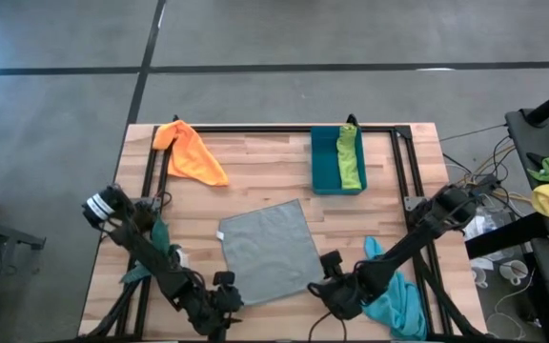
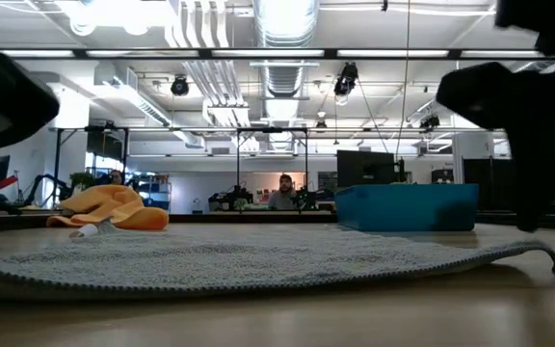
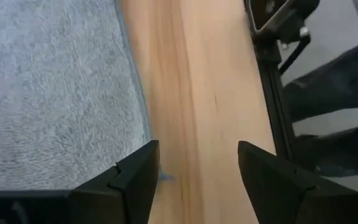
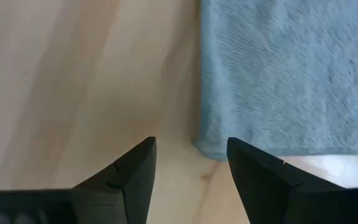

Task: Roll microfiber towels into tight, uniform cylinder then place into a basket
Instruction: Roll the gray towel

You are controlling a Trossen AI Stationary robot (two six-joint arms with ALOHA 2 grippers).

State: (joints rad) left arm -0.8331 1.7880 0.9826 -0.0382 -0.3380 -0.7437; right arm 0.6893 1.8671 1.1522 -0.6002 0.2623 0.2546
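5 towels point(image 1: 270, 250), 1 basket point(image 1: 326, 164); both grippers' jaws parted, holding nothing

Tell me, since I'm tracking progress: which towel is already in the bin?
The lime green towel, lying inside the blue bin. The grey one lies spread flat mid-table, and the orange one sits crumpled at the far edge.

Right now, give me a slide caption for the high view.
Both grippers, left and right, open at near corners of the flat grey towel; lime towel already in the basket.
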